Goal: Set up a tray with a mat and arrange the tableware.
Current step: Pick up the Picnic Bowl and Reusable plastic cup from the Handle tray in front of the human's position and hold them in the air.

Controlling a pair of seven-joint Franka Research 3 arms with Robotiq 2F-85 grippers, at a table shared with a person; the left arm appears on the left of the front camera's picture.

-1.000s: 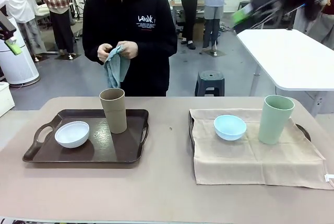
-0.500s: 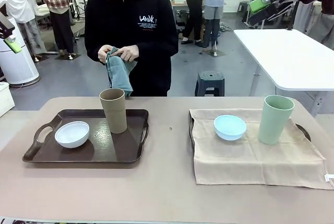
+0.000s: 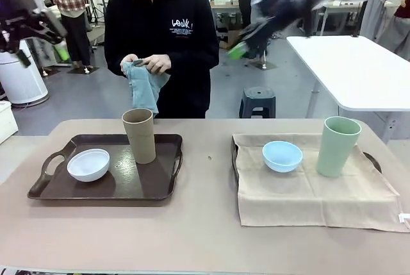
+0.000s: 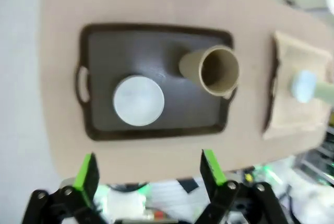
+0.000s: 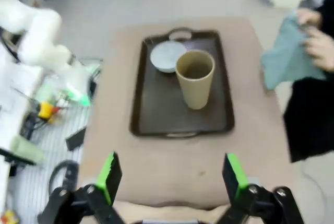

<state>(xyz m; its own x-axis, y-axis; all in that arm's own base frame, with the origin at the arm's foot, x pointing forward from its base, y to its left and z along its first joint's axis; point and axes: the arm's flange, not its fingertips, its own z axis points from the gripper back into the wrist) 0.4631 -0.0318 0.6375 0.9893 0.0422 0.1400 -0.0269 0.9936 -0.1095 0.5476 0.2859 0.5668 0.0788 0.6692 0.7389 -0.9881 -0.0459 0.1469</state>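
tan cup (image 3: 139,135) at back of tray (image 3: 96,197), bare table (image 3: 205,230) in front

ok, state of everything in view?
brown tray: no mat
white bowl: upright on brown tray
tan cup: upright on brown tray
beige mat: spread flat
blue bowl: upright on mat
green cup: upright on mat
teal cloth: in person's hands
left claw: open, empty
right claw: open, empty

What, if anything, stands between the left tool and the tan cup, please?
Nothing visible does: the open left tool hangs high above the tan cup, upright on the brown tray beside the white bowl.
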